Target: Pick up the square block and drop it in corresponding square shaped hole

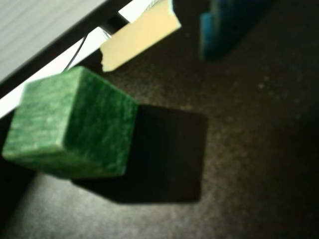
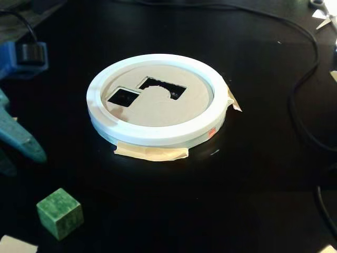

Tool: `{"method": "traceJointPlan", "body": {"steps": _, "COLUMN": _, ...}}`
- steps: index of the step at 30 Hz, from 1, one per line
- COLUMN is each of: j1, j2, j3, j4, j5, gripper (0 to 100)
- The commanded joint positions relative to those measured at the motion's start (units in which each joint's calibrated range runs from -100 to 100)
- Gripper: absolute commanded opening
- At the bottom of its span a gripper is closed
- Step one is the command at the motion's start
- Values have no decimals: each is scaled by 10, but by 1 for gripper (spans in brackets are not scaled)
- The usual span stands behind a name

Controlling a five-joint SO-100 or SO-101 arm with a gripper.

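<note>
Green square block (image 2: 60, 213) sits flat on the black tabletop (image 2: 253, 174), near the front-left corner in the fixed view. One corner points toward the camera. Nothing touches it. In the wrist view the block (image 1: 72, 124) fills the left half of the frame, lit from the left and throwing a hard shadow to the right.

Just beyond it, a teal finger (image 2: 18, 134) of the arm enters from the left edge of the fixed view, tip down and short of the block, a clear gap between them. Only this one finger shows properly; its partner is cut off at the frame edge, but the jaws are apart. In the wrist view a blurred teal part (image 1: 227, 25) hangs at the top edge, also clear of the block.

Further back, mid-tabletop: white ring (image 2: 158, 134) holding a tan board (image 2: 158, 108), taped down with masking tape (image 2: 152, 153) at its front. The square hole (image 2: 123, 97) sits at the board's left; a larger irregular cutout (image 2: 163, 87) lies just to its right. Black cable (image 2: 303, 113) runs along the right side.

Judgement: approach stage, block not yet grasped. Next move calls for bringing the jaws down astride the block on two flat opposite faces, not across corners. Then lift, carry back and right to the square hole, and match the block's rotation to the hole.
</note>
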Motion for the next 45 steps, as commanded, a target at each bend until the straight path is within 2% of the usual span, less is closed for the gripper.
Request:
{"method": "traceJointPlan", "body": {"steps": 1, "j1": 6, "j2": -4, "j3": -2, "j4": -15, "j5": 1, "gripper": 88}}
{"method": "traceJointPlan", "body": {"steps": 45, "j1": 11, "j2": -4, "j3": -2, "j4": -15, "j5": 1, "gripper": 88}}
